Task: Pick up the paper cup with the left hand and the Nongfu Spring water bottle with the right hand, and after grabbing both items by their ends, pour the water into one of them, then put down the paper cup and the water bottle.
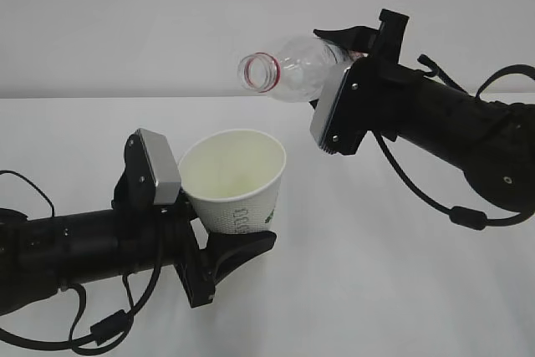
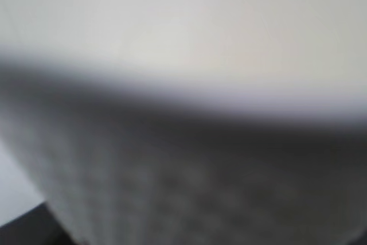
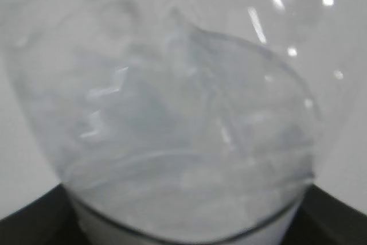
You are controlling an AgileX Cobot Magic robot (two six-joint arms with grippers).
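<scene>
Two grips: left jaws [image 1: 219, 244] clamp paper cup [image 1: 234, 177] base, right jaws [image 1: 355, 48] hold tipped bottle [image 1: 292, 68] above it.

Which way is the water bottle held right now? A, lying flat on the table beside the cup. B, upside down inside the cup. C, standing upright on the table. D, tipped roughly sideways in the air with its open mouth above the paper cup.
D: the Nongfu Spring water bottle lies tipped in the right hand, its uncapped mouth above the paper cup that the left hand holds up.
</scene>
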